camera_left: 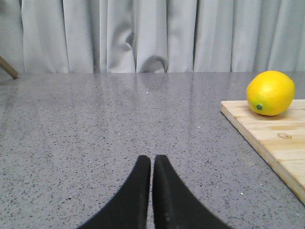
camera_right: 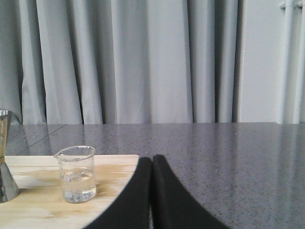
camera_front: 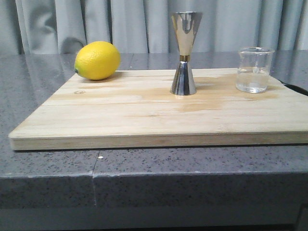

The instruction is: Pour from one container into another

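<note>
Glass beaker point(camera_right: 76, 174): one, part-filled, on the board, just beside right end effector point(camera_right: 152, 164), whose fingers are together.
Steel jigger point(camera_front: 184, 53): one, upright; whole only in front view.
Lemon point(camera_left: 270, 93): one, well apart from left end effector point(camera_left: 151, 164), also together.
Cutting board point(camera_front: 120, 115): one, on desk point(camera_left: 119, 124).

A yellow lemon point(camera_front: 97, 60) sits on the far left corner of a wooden board point(camera_front: 120, 120). The board lies flat on a gray speckled table point(camera_front: 48, 163). Part of the board near the middle and right looks darker, like a wet patch point(camera_front: 211, 96). Gray curtains point(camera_front: 120, 24) hang behind the table. A seam point(camera_front: 94, 173) runs across the table's front edge.
</note>
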